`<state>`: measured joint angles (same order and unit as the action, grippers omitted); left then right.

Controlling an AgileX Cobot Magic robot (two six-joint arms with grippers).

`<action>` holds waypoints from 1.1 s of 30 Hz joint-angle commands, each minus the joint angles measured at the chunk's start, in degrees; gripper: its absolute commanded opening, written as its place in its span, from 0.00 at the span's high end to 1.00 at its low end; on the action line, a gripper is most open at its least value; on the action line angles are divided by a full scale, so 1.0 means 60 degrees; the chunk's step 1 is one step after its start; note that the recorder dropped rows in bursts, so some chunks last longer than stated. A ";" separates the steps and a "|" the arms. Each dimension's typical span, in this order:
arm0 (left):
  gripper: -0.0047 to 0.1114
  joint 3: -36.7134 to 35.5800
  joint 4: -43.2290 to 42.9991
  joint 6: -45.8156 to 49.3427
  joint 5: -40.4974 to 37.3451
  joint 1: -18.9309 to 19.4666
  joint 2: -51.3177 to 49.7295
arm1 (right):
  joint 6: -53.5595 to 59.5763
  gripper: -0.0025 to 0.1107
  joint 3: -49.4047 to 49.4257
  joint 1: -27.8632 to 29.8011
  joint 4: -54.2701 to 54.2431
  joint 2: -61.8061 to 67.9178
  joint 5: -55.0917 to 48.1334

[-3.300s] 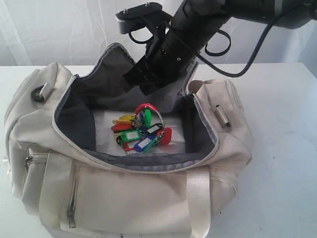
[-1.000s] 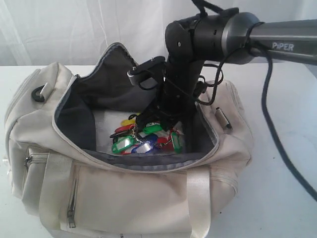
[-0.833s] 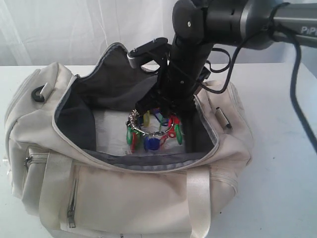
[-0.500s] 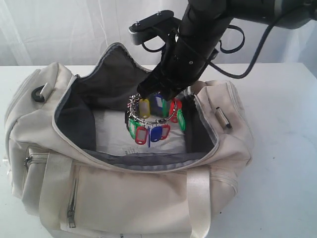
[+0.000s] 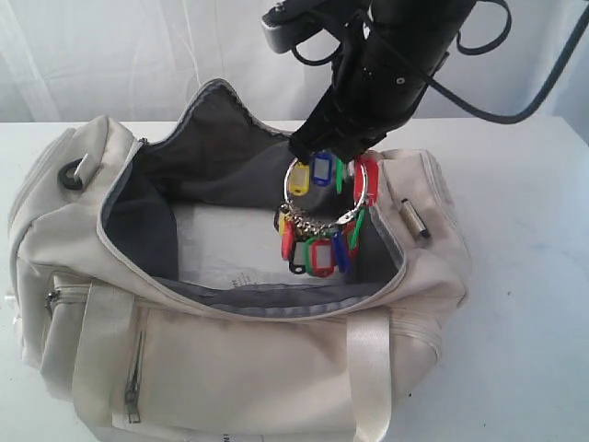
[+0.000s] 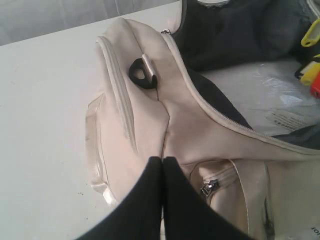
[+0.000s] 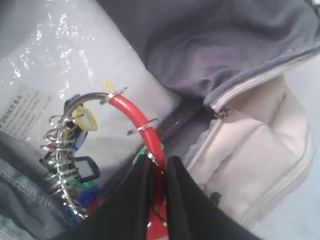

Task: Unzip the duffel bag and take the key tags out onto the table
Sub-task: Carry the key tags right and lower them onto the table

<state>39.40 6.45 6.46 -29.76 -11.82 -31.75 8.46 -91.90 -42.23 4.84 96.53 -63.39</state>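
Note:
The cream duffel bag (image 5: 230, 350) lies unzipped on the white table (image 5: 525, 276), its grey lining showing. The bunch of coloured key tags (image 5: 322, 216) hangs in the air above the bag's opening, on a red and metal ring (image 7: 137, 125). My right gripper (image 5: 336, 152) is shut on that ring; in the right wrist view its black fingers (image 7: 160, 165) pinch the red part. My left gripper (image 6: 162, 161) is shut with nothing between its fingers, held off in front of the bag's left end (image 6: 145, 125). It does not show in the exterior view.
A clear plastic packet with a printed label (image 5: 225, 249) lies flat on the bag's floor. A webbing handle (image 5: 368, 368) hangs down the bag's front. White table shows to the right of the bag and a white curtain hangs behind.
The right gripper went down into the bag, closed on the key tags' ring and has lifted the bunch up and to the right, clear of the bag's floor.

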 commanded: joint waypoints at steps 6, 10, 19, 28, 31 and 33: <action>0.96 -0.0041 0.0129 -0.0012 -0.0093 -0.0046 0.0060 | -0.0757 0.98 0.0001 0.0018 0.1440 -0.0884 -0.0582; 0.96 -0.0041 0.0129 -0.0012 -0.0093 -0.0046 0.0060 | -0.1025 0.98 0.0001 0.0018 0.2010 -0.1348 -0.0887; 0.96 -0.0041 0.0129 -0.0012 -0.0113 -0.0046 0.0060 | -0.1193 0.98 0.0209 0.0393 0.2294 -0.2751 -0.1095; 0.96 -0.0041 0.0129 -0.0012 -0.0113 -0.0046 0.0060 | -0.1327 0.98 0.2208 0.1547 0.2274 -0.4559 -0.1095; 0.96 -0.0041 0.0129 -0.0012 -0.0113 -0.0046 0.0060 | -0.1490 0.98 0.3131 0.1719 0.2249 -0.5178 -0.1095; 0.96 -0.0041 0.0129 -0.0012 -0.0134 -0.0046 0.0060 | -0.1637 0.98 0.3726 0.1735 0.2249 -0.5541 -0.1095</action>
<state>39.40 6.49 6.46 -30.09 -11.82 -31.75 0.00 -73.61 -32.56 18.21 66.24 -70.13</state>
